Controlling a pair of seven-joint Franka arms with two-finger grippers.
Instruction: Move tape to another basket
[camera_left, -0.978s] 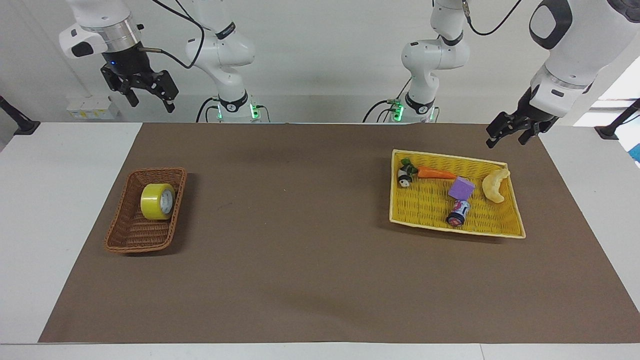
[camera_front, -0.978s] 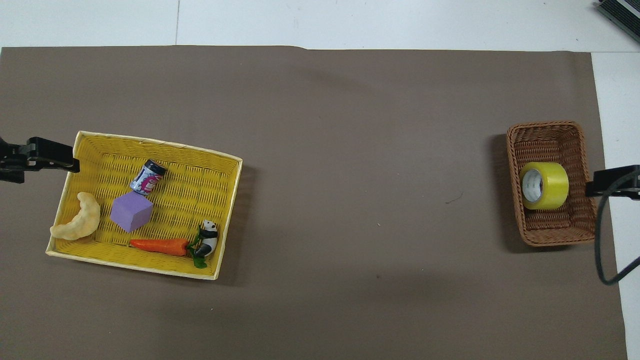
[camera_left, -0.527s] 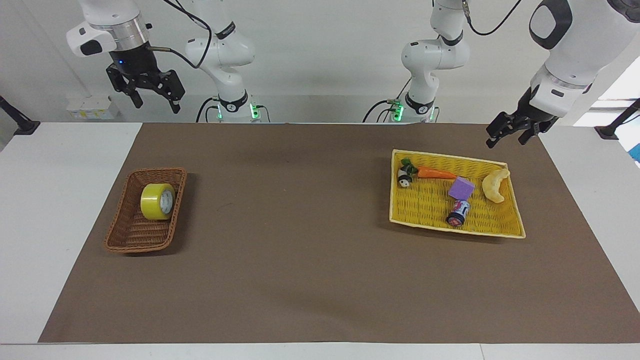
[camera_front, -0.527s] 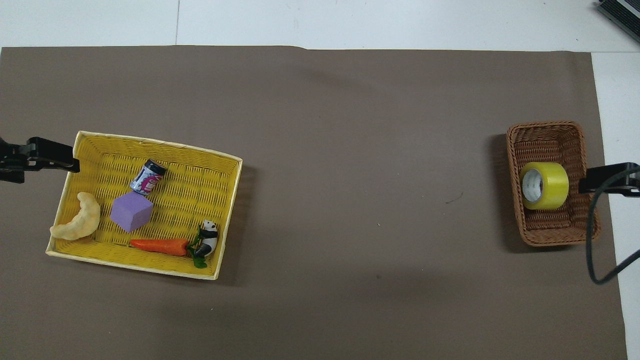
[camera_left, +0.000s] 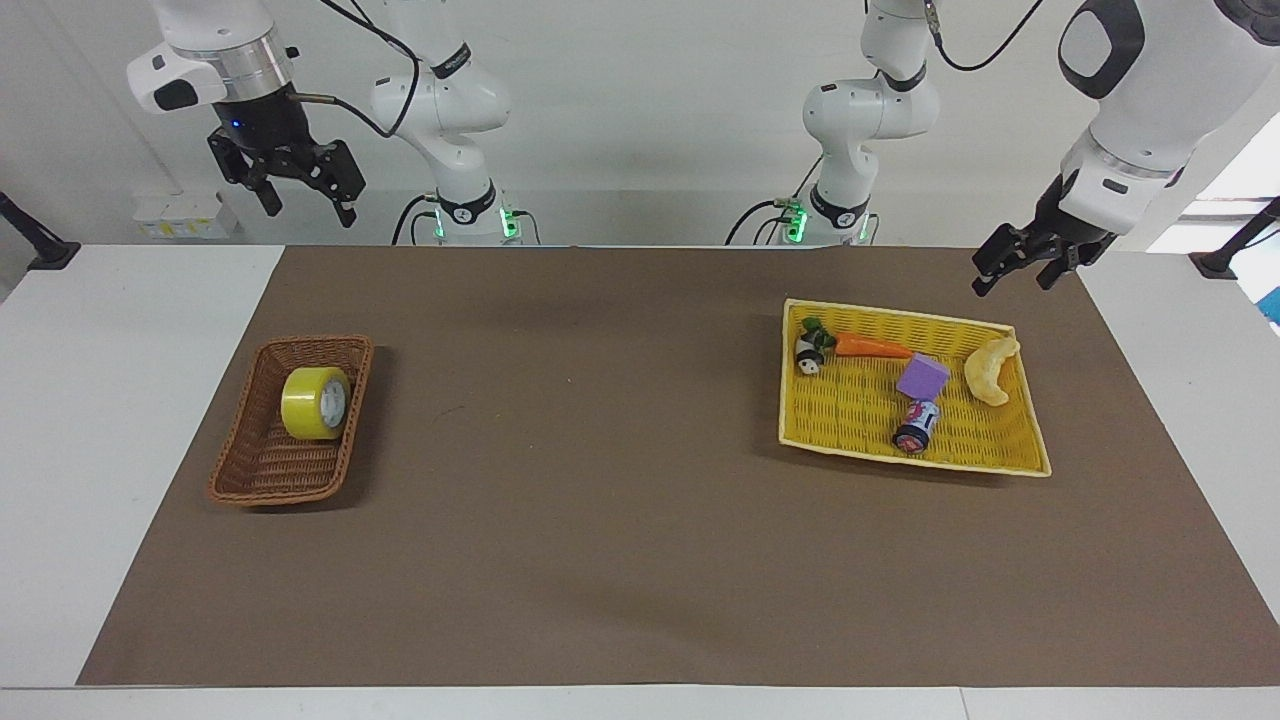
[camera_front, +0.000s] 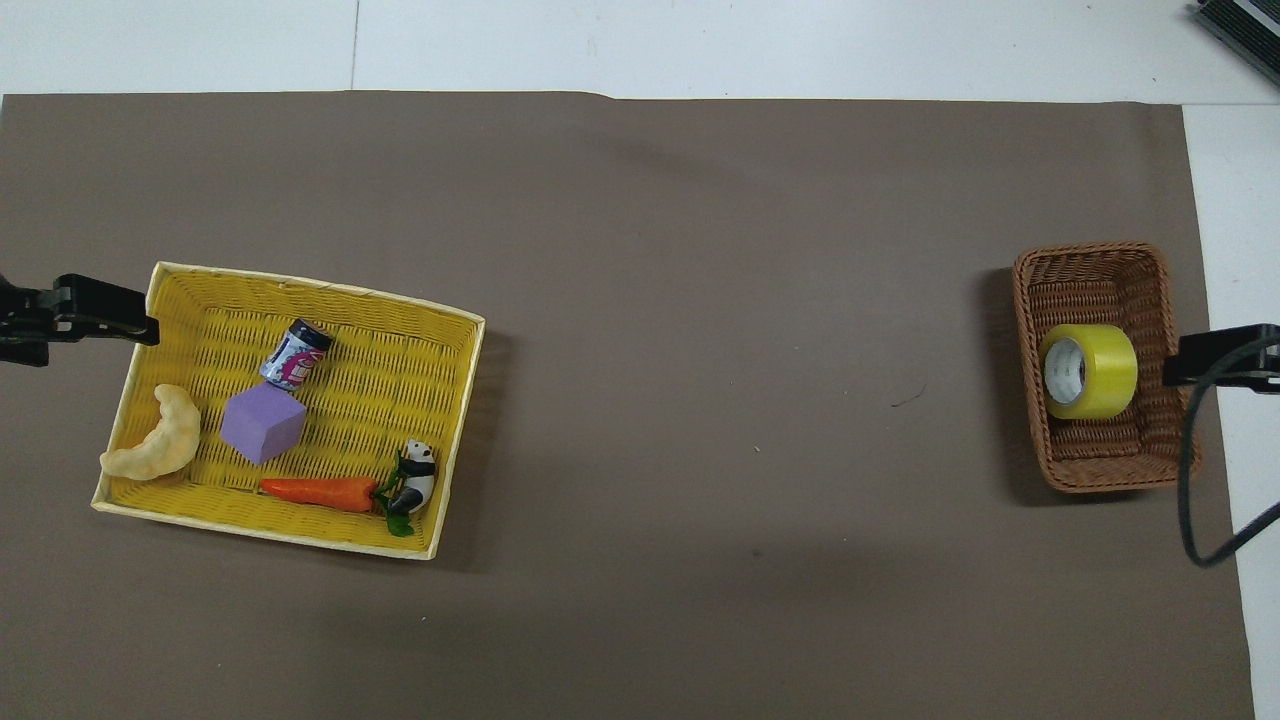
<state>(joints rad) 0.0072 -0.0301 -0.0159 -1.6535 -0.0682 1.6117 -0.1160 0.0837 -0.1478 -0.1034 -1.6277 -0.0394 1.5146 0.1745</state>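
Observation:
The yellow tape lies on its side in the small brown wicker basket at the right arm's end of the table. My right gripper hangs high in the air above that end, open and empty, well clear of the tape. One of its fingers shows in the overhead view beside the basket's rim. My left gripper is open and empty, raised by the corner of the yellow tray basket. One of its fingers shows at that basket's edge.
The yellow tray basket holds a purple block, a carrot, a panda figure, a small can and a croissant. A brown mat covers the table between the two baskets.
My right gripper has shifted a little sideways while staying high above the brown basket's end. The tape, both baskets and my left arm have not moved.

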